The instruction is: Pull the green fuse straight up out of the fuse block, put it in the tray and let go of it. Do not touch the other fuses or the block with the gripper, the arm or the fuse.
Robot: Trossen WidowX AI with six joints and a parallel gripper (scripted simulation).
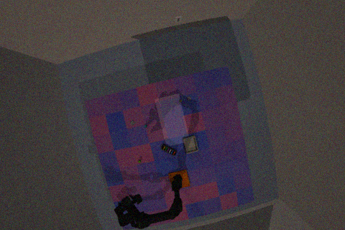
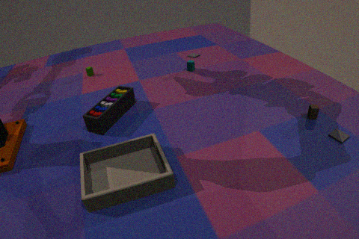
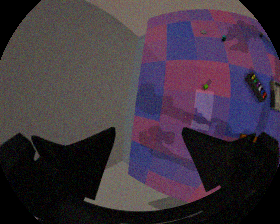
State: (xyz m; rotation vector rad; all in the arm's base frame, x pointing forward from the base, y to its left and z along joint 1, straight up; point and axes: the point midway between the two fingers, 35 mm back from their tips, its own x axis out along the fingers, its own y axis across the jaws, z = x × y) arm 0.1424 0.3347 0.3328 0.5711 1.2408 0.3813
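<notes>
The green fuse (image 2: 116, 95) sits in the dark fuse block (image 1: 168, 152) (image 2: 123, 110) (image 3: 251, 86), second from one end, between the yellow and purple fuses. White, blue and red fuses follow in the row. The grey tray (image 1: 190, 144) (image 2: 129, 193) (image 3: 273, 96) stands beside the block and holds no fuse; a pale patch of light crosses its floor. My gripper (image 3: 149, 131) is open, with nothing between its fingers. It is far from the block and the tray, off toward the lower left in the top view. Its fingertips are not clear in the top and exterior views.
The arm rises from an orange base plate (image 1: 184, 176) (image 2: 16, 138) near the block and tray. A small green cylinder (image 1: 139, 160) (image 2: 90, 72) (image 3: 206, 86), a teal cylinder (image 2: 191, 66) (image 3: 224, 38), a brown block (image 2: 313, 112) and a grey pyramid (image 2: 339, 135) stand on the checkered surface.
</notes>
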